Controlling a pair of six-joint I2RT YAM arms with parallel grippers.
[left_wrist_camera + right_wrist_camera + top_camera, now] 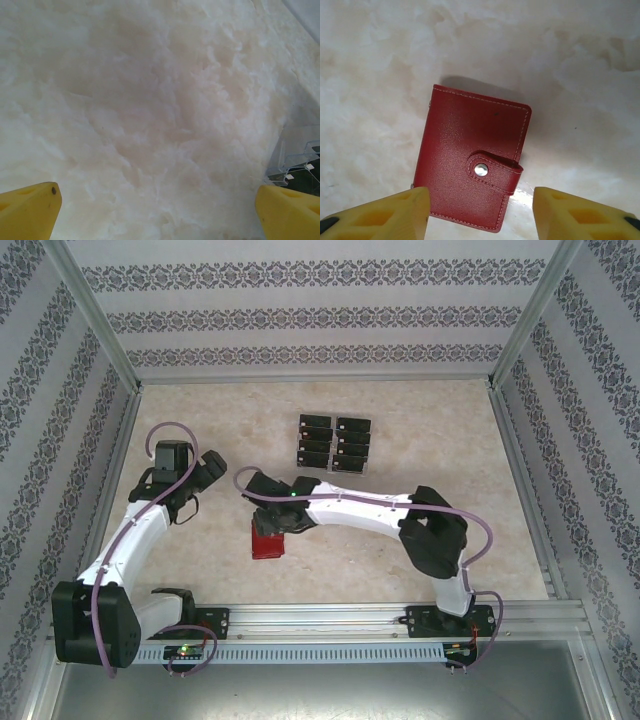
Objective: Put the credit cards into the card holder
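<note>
The card holder [268,540], a closed red wallet [470,165] with its snap tab fastened, lies flat on the table near the middle. My right gripper [272,522] hovers over it, open. In the right wrist view the yellow fingertips [400,212] straddle the wallet's lower end: the left one overlaps its corner, the right one stands apart from it [479,210]. Several black credit cards [334,443] sit in two columns in a clear rack behind it. My left gripper [212,478] is open over bare table [157,200], holding nothing.
The clear plastic rack [295,160] shows at the right edge of the left wrist view. Patterned walls [300,310] with metal posts enclose the pale table [420,430] on three sides. A metal rail [330,620] runs along the near edge.
</note>
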